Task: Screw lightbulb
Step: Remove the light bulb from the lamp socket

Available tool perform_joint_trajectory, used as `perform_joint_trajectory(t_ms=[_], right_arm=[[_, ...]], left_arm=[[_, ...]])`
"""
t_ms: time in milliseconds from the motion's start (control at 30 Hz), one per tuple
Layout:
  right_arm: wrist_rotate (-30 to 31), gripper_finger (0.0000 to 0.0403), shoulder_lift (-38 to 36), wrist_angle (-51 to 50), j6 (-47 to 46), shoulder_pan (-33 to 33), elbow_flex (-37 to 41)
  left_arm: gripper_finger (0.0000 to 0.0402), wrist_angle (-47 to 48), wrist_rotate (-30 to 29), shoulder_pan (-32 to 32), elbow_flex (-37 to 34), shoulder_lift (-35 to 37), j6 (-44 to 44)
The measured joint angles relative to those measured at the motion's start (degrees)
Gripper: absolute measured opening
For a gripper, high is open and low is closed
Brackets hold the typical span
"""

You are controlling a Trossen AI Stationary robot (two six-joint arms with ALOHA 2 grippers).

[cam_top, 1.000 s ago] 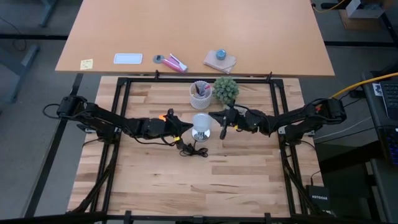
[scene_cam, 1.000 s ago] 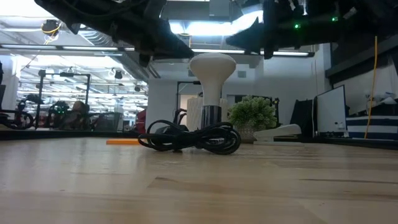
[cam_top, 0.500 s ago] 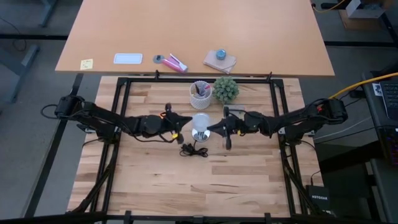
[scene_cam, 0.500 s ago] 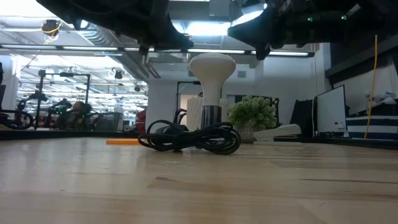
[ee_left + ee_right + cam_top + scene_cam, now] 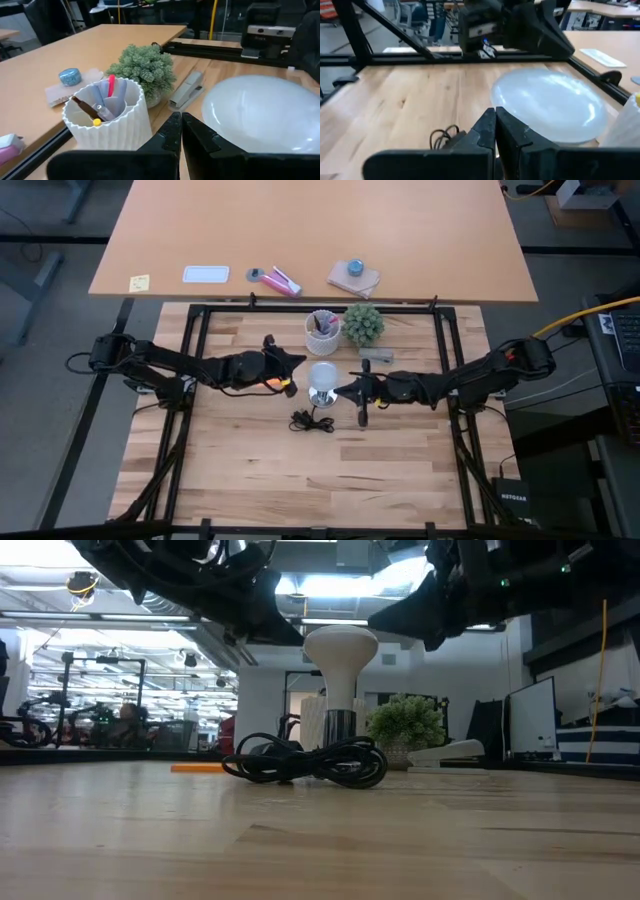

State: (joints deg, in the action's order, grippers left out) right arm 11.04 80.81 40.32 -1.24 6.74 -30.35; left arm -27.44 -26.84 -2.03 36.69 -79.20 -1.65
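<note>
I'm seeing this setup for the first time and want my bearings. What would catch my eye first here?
The white lightbulb stands upright mid-table, dome up, its silver base in a socket behind a tangle of black cord. The left hand and the right hand, both shut, hang on either side of it, neither gripping it. Behind it stand a ribbed white cup of pens and a small green plant.

Overall level: bright, even.
Source: ceiling panels [image 5: 330, 585] overhead, blown out in the low view.
Glare: soft sheen on the lightbulb [image 5: 550, 105] dome.
Shadows: faint on the tabletop [image 5: 330, 470].
Backlight: arms silhouetted.
Focus: near fingers soft in wrist views.
</note>
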Motion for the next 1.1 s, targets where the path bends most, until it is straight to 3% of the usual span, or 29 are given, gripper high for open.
perform_joint_trajectory(t_ms=[300, 500, 1100], right_arm=[[5.9, 0.0012, 2.7, 0.2, 0.0, 0.0, 0.0], [8.9, 0.0012, 2.7, 0.1, -0.1, 0.0, 0.0], [19.0, 0.0012, 2.7, -1.2, -1.5, 0.0, 0.0]], left_arm=[[0.0005, 2.7, 5.2, 0.3, 0.0, 0.0, -0.9], [0.0005, 6.6, 5.2, 2.2, 0.0, 0.0, -3.9], [0.0005, 3.3, 5.5, 10.1, 0.0, 0.0, -4.5]])
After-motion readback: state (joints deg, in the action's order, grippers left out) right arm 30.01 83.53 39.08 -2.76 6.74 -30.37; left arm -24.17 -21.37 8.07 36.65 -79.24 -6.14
